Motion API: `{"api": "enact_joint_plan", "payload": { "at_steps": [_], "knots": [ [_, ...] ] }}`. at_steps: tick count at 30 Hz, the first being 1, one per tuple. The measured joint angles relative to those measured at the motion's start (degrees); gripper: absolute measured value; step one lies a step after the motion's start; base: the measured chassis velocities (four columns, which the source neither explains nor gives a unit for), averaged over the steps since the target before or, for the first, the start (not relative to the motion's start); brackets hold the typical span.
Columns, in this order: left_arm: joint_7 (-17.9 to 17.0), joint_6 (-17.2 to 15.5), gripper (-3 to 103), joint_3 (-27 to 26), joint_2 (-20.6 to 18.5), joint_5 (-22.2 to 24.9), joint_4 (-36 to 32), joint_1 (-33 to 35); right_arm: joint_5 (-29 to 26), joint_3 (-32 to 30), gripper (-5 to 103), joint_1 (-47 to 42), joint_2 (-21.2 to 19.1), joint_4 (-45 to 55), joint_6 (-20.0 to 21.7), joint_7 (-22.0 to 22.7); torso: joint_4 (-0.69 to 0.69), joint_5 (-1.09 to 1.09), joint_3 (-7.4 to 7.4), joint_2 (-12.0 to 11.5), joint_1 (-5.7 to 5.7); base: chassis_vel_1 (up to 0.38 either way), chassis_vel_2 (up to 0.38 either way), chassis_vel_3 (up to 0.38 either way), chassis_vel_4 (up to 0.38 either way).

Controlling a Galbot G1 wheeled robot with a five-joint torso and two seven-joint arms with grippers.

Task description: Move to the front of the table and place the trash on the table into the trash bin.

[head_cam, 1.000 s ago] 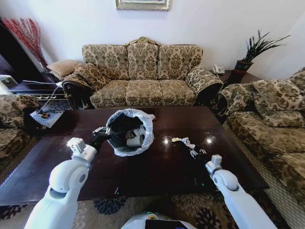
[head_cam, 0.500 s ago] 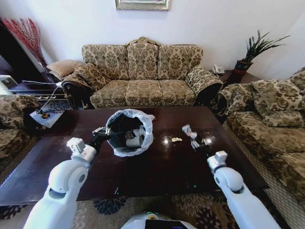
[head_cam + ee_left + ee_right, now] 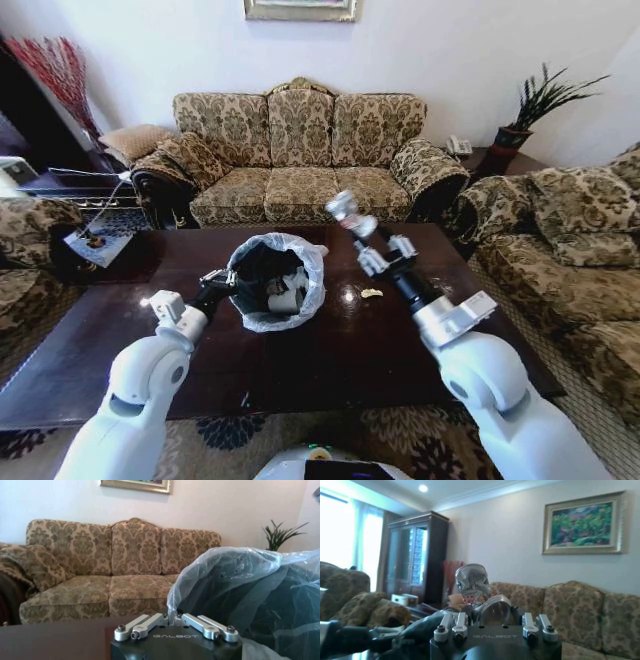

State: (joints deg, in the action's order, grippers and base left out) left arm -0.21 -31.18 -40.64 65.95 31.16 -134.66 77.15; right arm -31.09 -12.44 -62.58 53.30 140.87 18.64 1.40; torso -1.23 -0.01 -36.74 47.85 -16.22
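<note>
White arm shells sit nearest in head view, one each side. L gripper (image 3: 218,282) is at the near-left rim of the trash bin (image 3: 272,280), fingers pinched together on the ruffled bag edge; L wrist view shows the closed fingers (image 3: 145,624) touching the translucent liner (image 3: 225,577), black bin wall right behind it. Bin stands on the table (image 3: 120,330), left of centre, w/ a paper cup (image 3: 281,296) and other white bits already inside.

R gripper (image 3: 372,245) is raised well above the tabletop, to the right of the bin and a bit beyond it, arm angled up and toward the bin. It's closed on a crinkled silvery wrapper (image 3: 343,206) that sticks up past the fingertips; R wrist view shows the same crumpled foil piece (image 3: 472,579) poking out between the fingers (image 3: 456,624), w/ some red print low on it. Wrapper is held above and right of the bin opening, not over it, clear of the rim.

On the table, just right of the bin and below the R gripper, lies a small yellowish scrap (image 3: 371,293), apart from both grippers.

Beyond the table: patterned sofa (image 3: 300,160) against the wall, potted plant (image 3: 530,110) at far right.
</note>
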Motion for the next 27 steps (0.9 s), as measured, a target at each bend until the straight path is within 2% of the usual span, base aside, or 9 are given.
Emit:
{"api": "enact_joint_plan", "payload": {
  "at_steps": [3,7,12,14,16,17,20,26,27],
  "knots": [
    [0.15,0.0,1,0.41,-0.01,-0.49,-0.05,-0.01,-0.91,1.66,46,0.73,-0.79,0.04,-0.1,-0.67,0.0,0.0,0.0,0.0,0.0,0.0,0.0,0.0,0.0],
    [0.63,-0.07,1,2.23,0.31,-1.89,0.19,-0.33,-1.98,7.22,46,3.6,-1.72,1.38,1.32,-0.89,-0.02,0.0,0.0,0.0,0.0,0.0,0.0,0.0,0.0],
    [0.84,-0.29,1,2.63,0.22,-2.36,0.19,-0.28,-2.38,9.51,42,3.85,-4.05,2.21,2.92,-1.5,-0.02,0.0,0.0,0.0,0.0,0.0,0.0,0.0,0.0],
    [0.87,-0.52,1,2.63,0.1,-2.36,0.06,-0.43,-2.27,9.63,51,3.73,-4.94,2.22,3.42,-2.03,0.0,0.0,0.0,0.0,0.0,0.0,0.0,0.0,0.0],
    [0.88,-0.67,1,2.57,0.04,-2.3,-0.12,-0.56,-2.16,9.64,51,3.8,-5.26,2.04,3.43,-2.15,0.0,0.0,0.0,0.0,0.0,0.0,0.0,0.0,0.0],
    [0.9,-0.74,1,2.47,0.0,-2.25,-0.27,-0.58,-1.98,9.61,63,3.99,-5.27,1.77,3.43,-2.15,-0.01,0.01,0.0,0.0,0.0,0.0,0.0,0.0,0.0],
    [0.91,-0.79,1,2.38,0.03,-2.23,-0.37,-0.52,-1.49,9.47,68,4.22,-5.08,1.36,3.43,-2.15,-0.02,0.01,0.0,0.0,0.0,0.0,0.0,0.0,0.0],
    [0.98,-0.83,1,2.11,0.21,-2.21,-0.68,-0.24,-1.1,8.83,95,4.58,-4.57,0.67,2.67,-2.01,-0.01,0.01,0.0,0.0,0.0,0.0,0.0,0.0,0.0],
    [0.98,-0.83,1,2.0,0.16,-2.2,-0.69,-0.24,-1.15,8.55,95,4.6,-4.47,0.71,2.38,-1.92,-0.01,0.01,0.0,0.0,0.0,0.0,0.0,0.0,0.0]
  ]
}}
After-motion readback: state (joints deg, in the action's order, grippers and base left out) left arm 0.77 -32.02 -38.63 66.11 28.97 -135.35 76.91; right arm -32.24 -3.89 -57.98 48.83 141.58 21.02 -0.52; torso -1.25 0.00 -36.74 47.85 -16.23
